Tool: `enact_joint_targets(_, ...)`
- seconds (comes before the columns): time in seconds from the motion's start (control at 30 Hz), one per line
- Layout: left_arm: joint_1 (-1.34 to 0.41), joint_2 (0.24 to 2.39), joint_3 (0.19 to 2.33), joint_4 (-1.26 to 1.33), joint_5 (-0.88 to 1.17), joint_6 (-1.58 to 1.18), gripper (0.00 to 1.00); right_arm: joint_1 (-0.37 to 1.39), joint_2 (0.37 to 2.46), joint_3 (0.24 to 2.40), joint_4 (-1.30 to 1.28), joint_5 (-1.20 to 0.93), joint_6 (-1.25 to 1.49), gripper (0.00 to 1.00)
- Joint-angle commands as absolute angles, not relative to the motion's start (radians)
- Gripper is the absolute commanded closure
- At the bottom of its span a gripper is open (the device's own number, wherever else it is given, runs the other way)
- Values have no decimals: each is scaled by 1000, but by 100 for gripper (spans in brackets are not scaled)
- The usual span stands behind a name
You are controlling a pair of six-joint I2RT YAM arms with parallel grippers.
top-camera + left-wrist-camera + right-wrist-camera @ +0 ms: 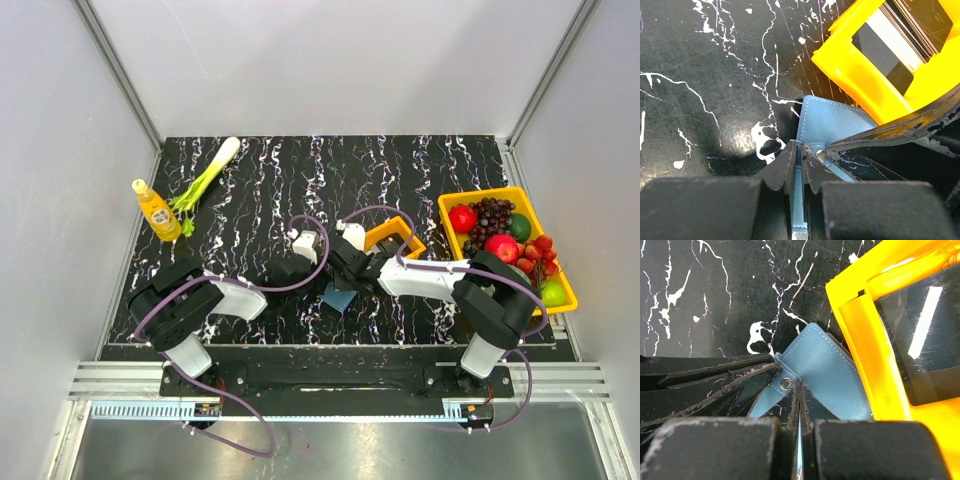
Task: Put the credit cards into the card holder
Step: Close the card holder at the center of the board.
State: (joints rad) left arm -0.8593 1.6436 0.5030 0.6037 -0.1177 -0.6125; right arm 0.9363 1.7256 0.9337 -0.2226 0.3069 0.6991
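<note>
- Top camera sits high at the six o'clock edge, looking down and forward across the whole table [250,180], taking in everything from afar.
- Left wrist camera hugs the surface, very near, facing the card holder [827,117], with the orange tray [855,75] at one o'clock.
- Right wrist camera is just as near and shares that card holder [822,367] and orange tray [857,335], here at three o'clock.

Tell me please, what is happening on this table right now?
The left hand and the right hand are both shut on the card holder, a blue wallet beside the orange tray. Each pinches a different part of it. The credit cards sit in that tray, and neither hand holds one.
</note>
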Motion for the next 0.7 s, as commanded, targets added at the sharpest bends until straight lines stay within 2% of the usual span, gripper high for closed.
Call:
enact_joint_targets(0.0, -942, 1652, 466, 517, 144, -627, 100, 1026, 1876, 793, -405, 81, 756, 100)
enact_joint_targets(0.27, -942, 1599, 407, 580, 112, -641, 100, 1008, 1689, 750, -357, 164, 753, 100)
enact_joint_targets(0.6, -943, 1510, 379, 568, 14, -667, 100, 942, 1617, 753, -284, 144, 733, 100)
enact_joint_targets(0.67, -942, 1462, 364, 549, -21, -680, 89, 937, 1606, 746, -273, 126, 726, 100)
